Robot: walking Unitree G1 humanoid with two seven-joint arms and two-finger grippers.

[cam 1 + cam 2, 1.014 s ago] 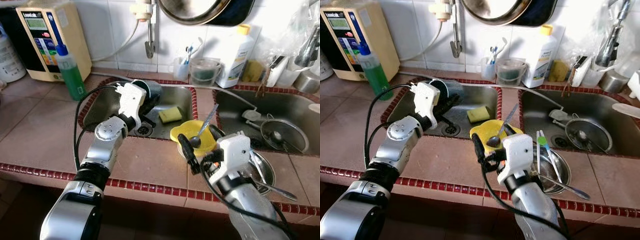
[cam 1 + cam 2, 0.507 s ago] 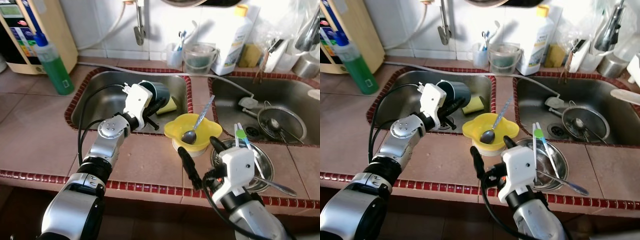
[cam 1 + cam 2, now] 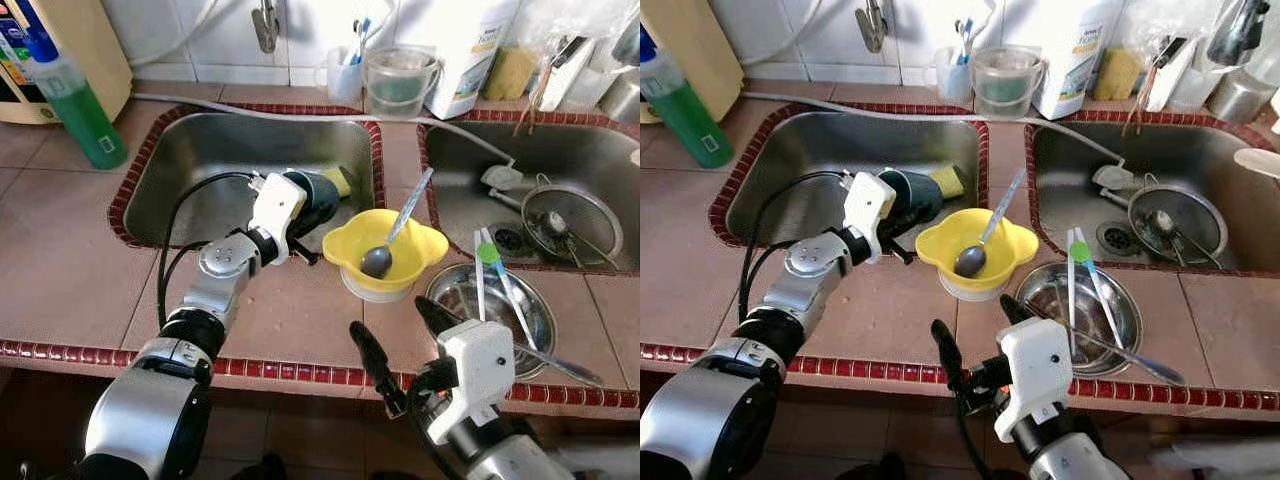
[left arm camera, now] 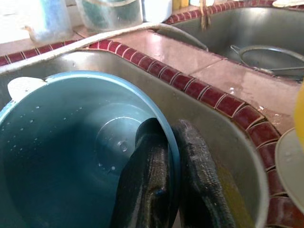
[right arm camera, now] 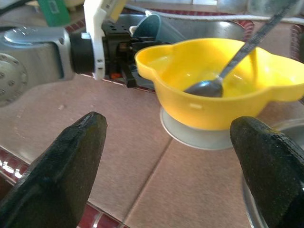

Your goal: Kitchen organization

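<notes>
Teal cup lay tilted at left sink rim, left gripper pinching its wall. Right gripper hovered spread near yellow bowl. Organizing looked barely begun; bowl, spoon, metal dish remained on bench.

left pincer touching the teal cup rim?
Touching. Left wrist view: the left pincer is clamped on the teal cup, one finger inside the rim, one outside.

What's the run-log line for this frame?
left claw: shut on teal cup rim, at left sink edge | right claw: open, facing yellow bowl | spoon in bowl
</notes>
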